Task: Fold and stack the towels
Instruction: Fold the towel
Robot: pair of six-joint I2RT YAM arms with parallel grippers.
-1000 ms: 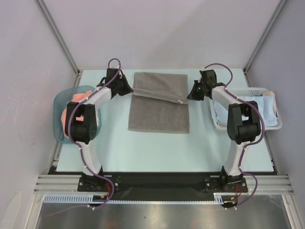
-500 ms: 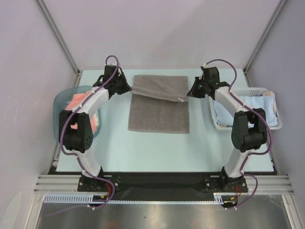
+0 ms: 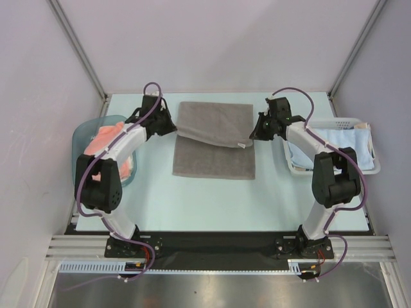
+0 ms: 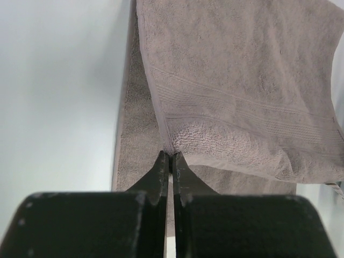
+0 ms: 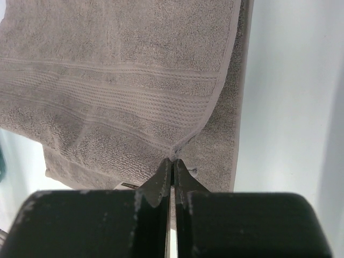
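My left gripper (image 4: 171, 156) and right gripper (image 5: 172, 160) each pinch a corner of the grey towel (image 3: 214, 138) near the desk's (image 3: 192, 199) far edge.

This is a robotics lab test cell, not a home or shop. Beyond the jaws and out to either side stand plain pale lilac wall panels (image 3: 212, 45) set in bare aluminium frame posts (image 3: 77, 48). Under the jaws lies a plain mint-green desk (image 3: 212, 199). Behind the jaws, at the near edge, the left arm (image 3: 99, 186) and right arm (image 3: 334, 179) are bolted beside a slotted aluminium rail (image 3: 77, 247). Purple cables (image 3: 152, 83) loop along the arms. Nearer still are a white slotted cable duct (image 3: 90, 265) and a brushed metal sheet (image 3: 218, 292).
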